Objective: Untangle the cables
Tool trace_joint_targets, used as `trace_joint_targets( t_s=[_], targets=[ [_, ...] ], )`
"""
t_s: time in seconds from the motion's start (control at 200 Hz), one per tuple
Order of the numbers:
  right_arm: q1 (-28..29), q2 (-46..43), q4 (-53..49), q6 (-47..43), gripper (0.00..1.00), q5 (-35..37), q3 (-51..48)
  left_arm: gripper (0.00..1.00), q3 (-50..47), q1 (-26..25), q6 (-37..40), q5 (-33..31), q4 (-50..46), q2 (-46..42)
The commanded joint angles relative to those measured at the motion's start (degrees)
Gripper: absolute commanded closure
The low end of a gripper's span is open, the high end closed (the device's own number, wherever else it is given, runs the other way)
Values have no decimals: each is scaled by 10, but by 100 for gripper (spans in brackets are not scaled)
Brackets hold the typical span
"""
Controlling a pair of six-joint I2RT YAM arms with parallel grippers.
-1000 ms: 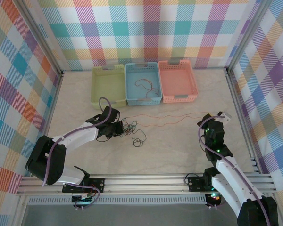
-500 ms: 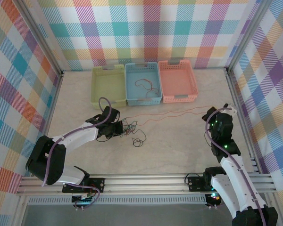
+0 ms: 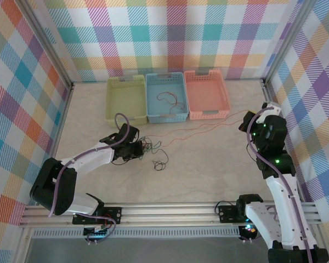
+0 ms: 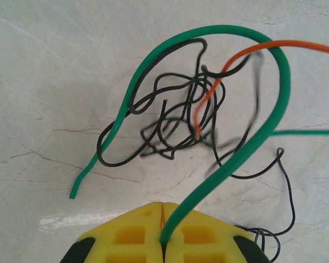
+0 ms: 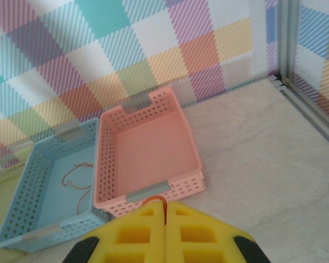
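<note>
My left gripper (image 3: pixel 136 149) sits low over the table (image 3: pixel 208 170), left of centre, pads pressed together on a green cable (image 4: pixel 275 76); that cable rises out of the shut jaws, arcs over the tangle (image 4: pixel 175 123) and drops with its free end on the table; the tangle is thin black cables knotted just ahead of my fingertips, and a red cable (image 4: pixel 211 93) threads through it and runs off to the right; a black loop (image 3: pixel 160 163) lies just beside the tangle, toward my bases.

My right gripper (image 5: pixel 165 216) is far right, near the wall, fingers closed on a bend partway along the red cable; a small red bend pokes up at the seam between the pads; the cable spans the table between my two grippers, passing in front of the pink basket (image 3: pixel 225 98).

A second red cable (image 3: pixel 167 98) lies curled in the blue basket (image 3: pixel 149 98); the green basket (image 3: pixel 111 101) stands beside it.
</note>
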Motion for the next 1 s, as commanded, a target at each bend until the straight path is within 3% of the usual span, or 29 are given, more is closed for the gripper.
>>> trace_joint_targets(
  t_s=[0.0, 0.155, 0.5, 0.845, 0.995],
  targets=[
    [-4, -11, -22, -24, 100, -47, 37, 100, 4, 5, 3, -12, -13, 0],
    [-4, -35, -42, -3, 100, -111, 100, 100, 6, 5, 1, -17, -15, 1],
    [-3, -27, -94, 8, 100, -157, 161, 100, 8, 3, 3, -16, -18, 5],
    [-3, -44, -133, 7, 100, -140, 287, 100, 10, -1, 2, -26, -20, 3],
    [-4, -69, -116, 3, 100, -108, 293, 100, 10, -5, 2, -31, -21, 3]
  ],
)
